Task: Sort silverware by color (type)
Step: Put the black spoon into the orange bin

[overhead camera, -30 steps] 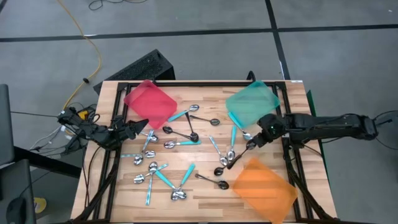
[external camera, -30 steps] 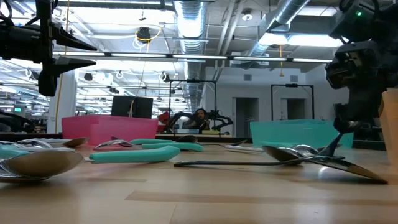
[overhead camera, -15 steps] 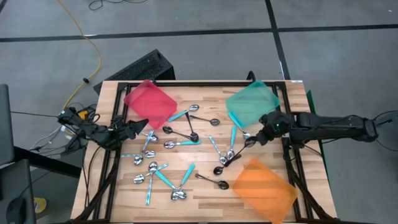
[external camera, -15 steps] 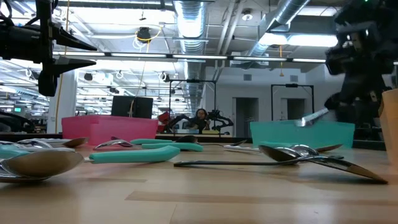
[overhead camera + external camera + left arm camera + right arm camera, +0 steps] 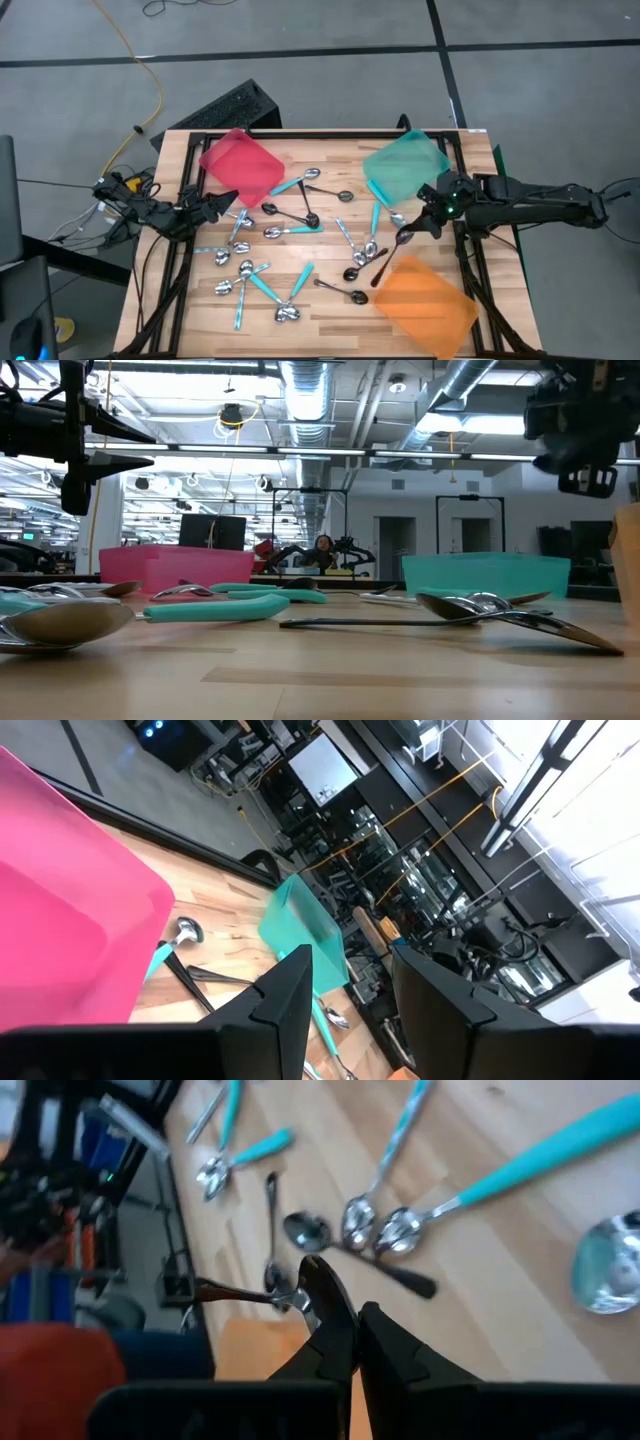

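Right gripper point(image 5: 418, 228), centre-right, is clamped on slim black spoon point(image 5: 388, 257) | carried above table | release into translucent orange square tray point(image 5: 425, 300) is judged next | left gripper point(image 5: 228, 203) is held part-open, empty.

I see a wooden table point(image 5: 330, 150) carrying a red tray point(image 5: 241, 165), a teal tray point(image 5: 405, 167), an orange tray point(image 5: 428, 300), and spoons point(image 5: 290, 230) scattered across the middle, some teal-handled, some silver, some black.
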